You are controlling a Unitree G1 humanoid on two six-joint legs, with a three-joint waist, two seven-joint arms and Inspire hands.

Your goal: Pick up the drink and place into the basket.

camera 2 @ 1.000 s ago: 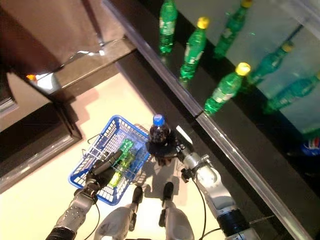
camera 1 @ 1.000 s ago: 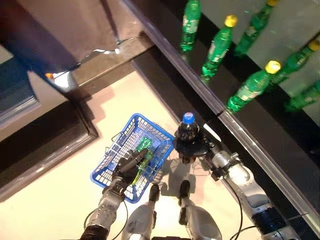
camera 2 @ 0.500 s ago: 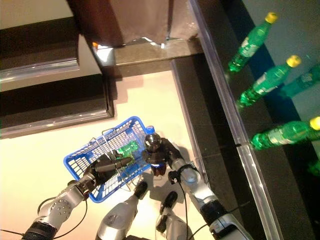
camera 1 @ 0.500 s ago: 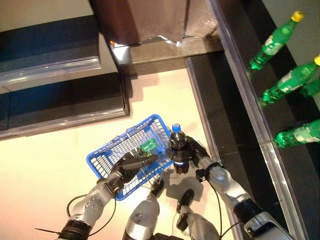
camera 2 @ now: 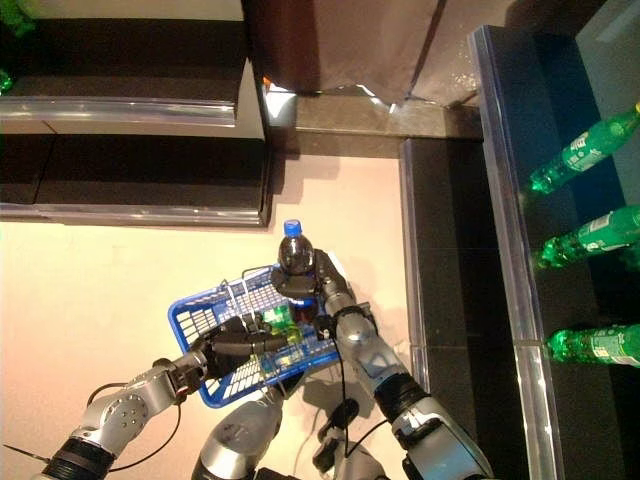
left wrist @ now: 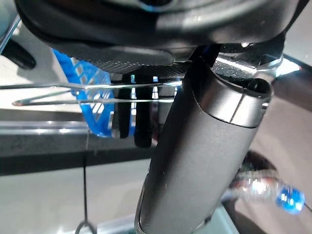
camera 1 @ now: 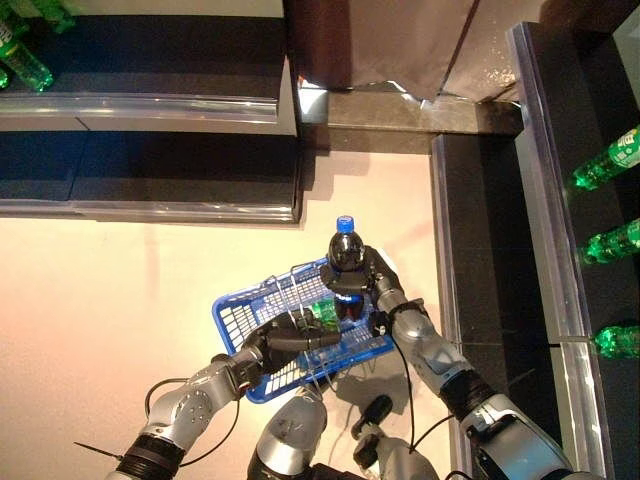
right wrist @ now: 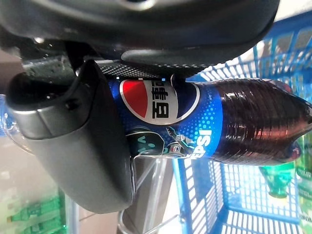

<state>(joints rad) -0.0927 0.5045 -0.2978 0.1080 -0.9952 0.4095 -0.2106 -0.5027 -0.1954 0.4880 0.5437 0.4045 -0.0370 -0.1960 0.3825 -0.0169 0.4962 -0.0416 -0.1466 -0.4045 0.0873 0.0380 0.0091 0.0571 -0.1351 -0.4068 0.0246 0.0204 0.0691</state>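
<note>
The right hand (camera 1: pixel 365 285), fingers curled round the upright drink (camera 1: pixel 345 262), holds it directly above the basket (camera 1: pixel 240 318). The left hand (camera 1: pixel 285 338) grips the basket's wire handle.

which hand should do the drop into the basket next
The right hand. It already grips the dark cola bottle with the blue cap upright over the blue wire basket, so it likely only needs to lower and release. The left hand is occupied holding the basket's handles.
</note>
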